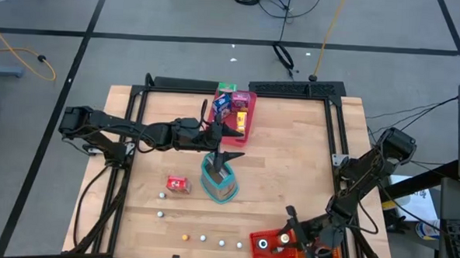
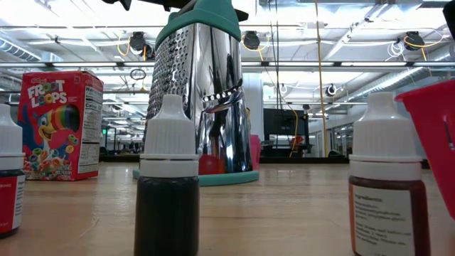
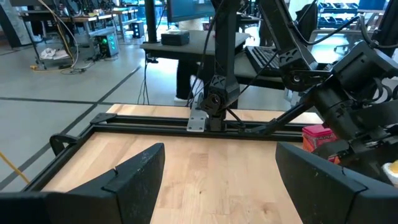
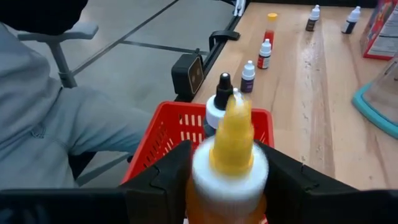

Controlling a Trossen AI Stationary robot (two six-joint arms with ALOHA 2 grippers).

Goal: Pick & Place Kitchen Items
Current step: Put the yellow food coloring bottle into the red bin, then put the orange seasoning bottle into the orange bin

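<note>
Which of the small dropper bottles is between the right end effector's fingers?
The yellow-tipped orange bottle, over the red basket; others stand free along the table edge.

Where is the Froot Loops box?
In the high view the Froot Loops box lies on the table's left half, just left of the teal-based grater, with small white bottles nearby.

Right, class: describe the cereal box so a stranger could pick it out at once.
Start at the tall shiny metal grater with the teal rim in the middle of the wooden table. Just left of it lies the small red Froot Loops cereal box, the only printed carton among tiny white-capped bottles.
</note>
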